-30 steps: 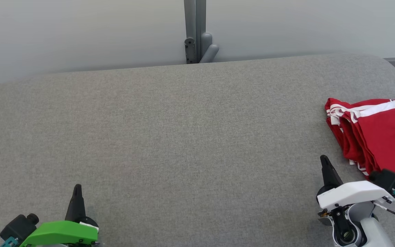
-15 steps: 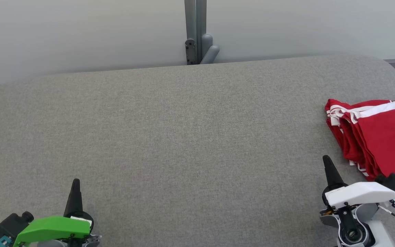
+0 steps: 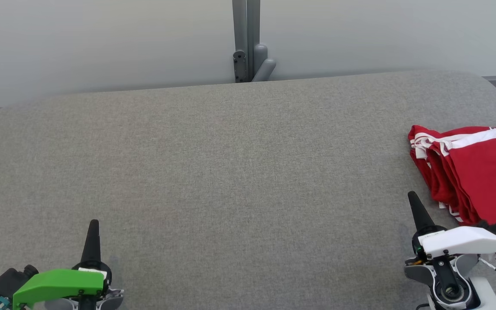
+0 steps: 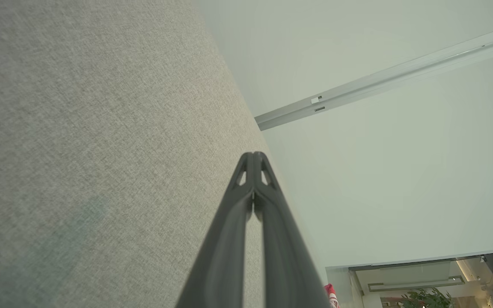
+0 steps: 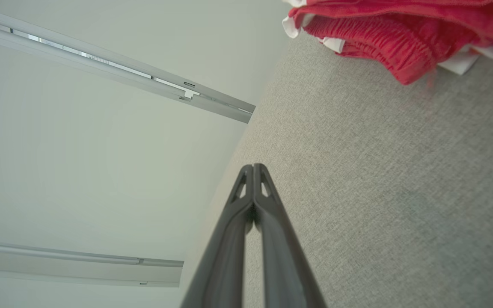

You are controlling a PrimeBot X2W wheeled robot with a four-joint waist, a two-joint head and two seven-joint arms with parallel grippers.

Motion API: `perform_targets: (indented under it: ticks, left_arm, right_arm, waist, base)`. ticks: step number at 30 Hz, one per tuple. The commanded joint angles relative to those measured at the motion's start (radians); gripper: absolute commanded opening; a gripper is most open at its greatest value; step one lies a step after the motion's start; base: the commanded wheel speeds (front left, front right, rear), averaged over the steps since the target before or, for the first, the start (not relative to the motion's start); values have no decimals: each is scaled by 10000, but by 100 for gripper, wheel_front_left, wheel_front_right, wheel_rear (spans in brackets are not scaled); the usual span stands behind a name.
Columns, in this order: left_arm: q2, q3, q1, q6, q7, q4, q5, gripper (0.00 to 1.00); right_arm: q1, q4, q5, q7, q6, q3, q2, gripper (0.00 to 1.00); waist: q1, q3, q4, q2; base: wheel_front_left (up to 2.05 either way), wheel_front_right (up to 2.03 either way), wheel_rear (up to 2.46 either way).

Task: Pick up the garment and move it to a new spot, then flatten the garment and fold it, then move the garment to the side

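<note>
The garment (image 3: 476, 172), red shorts with white stripes, lies folded in a stack at the far right edge of the grey fabric table (image 3: 230, 181). Its layered red edge (image 5: 383, 38) fills the top of the right wrist view. My right gripper (image 3: 412, 196) is shut and empty, just left of and nearer than the garment, not touching it. Its tips (image 5: 253, 167) meet above bare fabric. My left gripper (image 3: 94, 223) is shut and empty at the near left, far from the garment, its tips (image 4: 253, 155) pressed together.
A grey post with a bracket (image 3: 248, 43) stands behind the table's far edge against a pale wall. The table's rounded far corners show at left and right. A sliver of red (image 4: 331, 295) shows in the left wrist view's bottom.
Both grippers have shifted slightly; the left one rose a little, the right one drifted a little right. The garment has not moved.
</note>
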Motion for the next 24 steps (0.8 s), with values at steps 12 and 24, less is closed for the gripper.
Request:
perform_targets:
  ticks: [12,24]
  left_arm:
    - [68,154,-301,-102,357,-257,-1375,0]
    - [74,228,-374,-119,596,-363,-2222,0]
  right_arm:
    - [138,-410,1481,397,4,-155,-66,0]
    - [227,-600,2455,633,4,-243,-71,0]
  waist:
    - [0,-46,17,0]
    - [0,-84,29,0]
  base:
    - [0,0,0]
    - [0,0,0]
